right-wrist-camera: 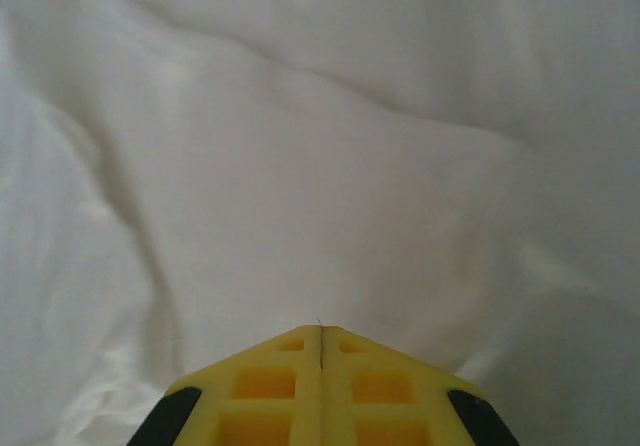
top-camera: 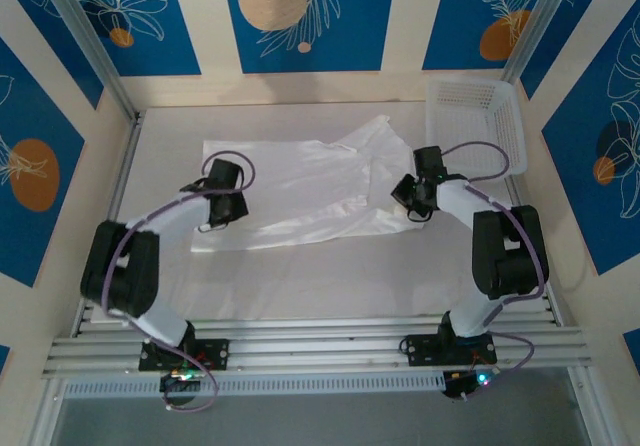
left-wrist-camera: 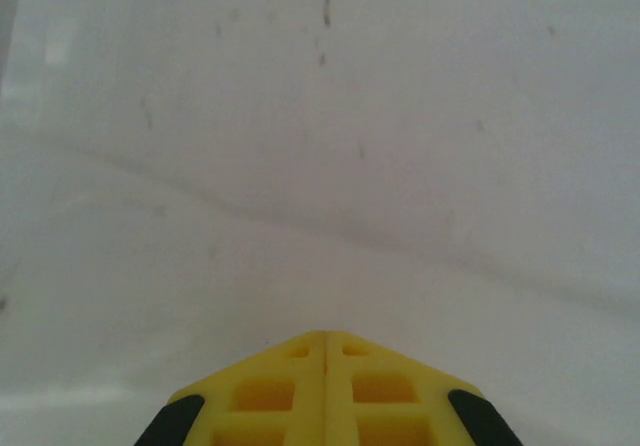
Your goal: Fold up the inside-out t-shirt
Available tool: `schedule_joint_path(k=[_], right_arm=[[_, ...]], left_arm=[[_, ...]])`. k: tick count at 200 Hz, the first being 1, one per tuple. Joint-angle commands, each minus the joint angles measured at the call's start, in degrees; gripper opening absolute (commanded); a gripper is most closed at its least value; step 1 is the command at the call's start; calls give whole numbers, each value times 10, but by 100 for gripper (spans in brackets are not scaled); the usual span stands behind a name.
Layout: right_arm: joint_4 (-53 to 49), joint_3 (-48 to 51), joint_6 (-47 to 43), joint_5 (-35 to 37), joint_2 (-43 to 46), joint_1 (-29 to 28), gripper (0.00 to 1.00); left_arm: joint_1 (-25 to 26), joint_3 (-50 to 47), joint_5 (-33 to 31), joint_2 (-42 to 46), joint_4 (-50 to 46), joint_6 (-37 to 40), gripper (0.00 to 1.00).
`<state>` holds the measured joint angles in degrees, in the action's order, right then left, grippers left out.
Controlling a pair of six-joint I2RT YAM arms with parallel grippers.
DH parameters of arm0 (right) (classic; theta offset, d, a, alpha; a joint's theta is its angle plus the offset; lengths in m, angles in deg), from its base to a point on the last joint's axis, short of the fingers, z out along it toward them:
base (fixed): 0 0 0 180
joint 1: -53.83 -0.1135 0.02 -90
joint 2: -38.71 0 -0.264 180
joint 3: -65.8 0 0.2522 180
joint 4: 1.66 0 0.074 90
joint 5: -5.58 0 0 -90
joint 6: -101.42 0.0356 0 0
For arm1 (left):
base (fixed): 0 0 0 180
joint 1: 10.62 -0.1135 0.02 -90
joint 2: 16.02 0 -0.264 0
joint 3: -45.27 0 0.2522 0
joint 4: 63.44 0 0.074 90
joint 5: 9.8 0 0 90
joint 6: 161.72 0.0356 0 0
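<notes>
Nearest me, my left gripper (top-camera: 210,222) sits at the shirt's near-left edge with its yellow fingers (left-wrist-camera: 270,391) pressed together. My right gripper (top-camera: 405,194) is closed the same way over the cloth's right side, and I can't tell whether either has fabric pinched. The inside-out t-shirt (top-camera: 300,191) lies rumpled across the middle of the tabletop (top-camera: 330,276), one flap reaching toward the mesh basket (top-camera: 480,116) in the far-right corner. I judge no fold is starting yet — next both grippers open, with the shirt still spread out.
</notes>
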<state>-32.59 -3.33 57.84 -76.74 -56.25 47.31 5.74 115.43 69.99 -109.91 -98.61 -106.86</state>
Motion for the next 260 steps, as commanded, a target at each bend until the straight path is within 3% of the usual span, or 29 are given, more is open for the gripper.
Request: schedule_joint_path(k=[1, 33, 71, 110, 128, 153, 159, 183, 200, 234, 260], right_arm=[[12, 13, -4, -26, -13, 26, 0], [-20, 39, 31, -43, -18, 37, 3], [-64, 112, 52, -90, 27, 74, 5], [-93, 232, 58, -105, 161, 100, 8], [-117, 284, 72, -98, 252, 99, 14], [-135, 246, 35, -30, 366, 38, 21], [-135, 217, 25, -15, 368, 18, 22], [-111, 88, -21, 19, 266, -74, 29], [-89, 9, -11, 7, 151, -112, 34], [-106, -146, -10, -10, -46, -121, 43], [-116, -207, -10, -14, -133, -122, 45]], left_arm=[[-28, 51, -12, -54, -17, -18, 0], [-61, 1, 59, -86, -1, -68, 0], [-70, -136, 87, 12, 27, -90, 0], [-70, -249, 102, 152, -9, -125, 0], [-66, -292, 115, 246, -28, -131, 0], [-46, -282, 120, 348, -51, -106, 0], [-43, -269, 115, 362, -54, -95, 7], [-33, -206, 91, 376, -38, -34, 33], [-30, -171, 129, 361, -16, -3, 45], [9, -143, 218, 362, 27, 36, 60], [34, -133, 207, 371, -6, 64, 65]])
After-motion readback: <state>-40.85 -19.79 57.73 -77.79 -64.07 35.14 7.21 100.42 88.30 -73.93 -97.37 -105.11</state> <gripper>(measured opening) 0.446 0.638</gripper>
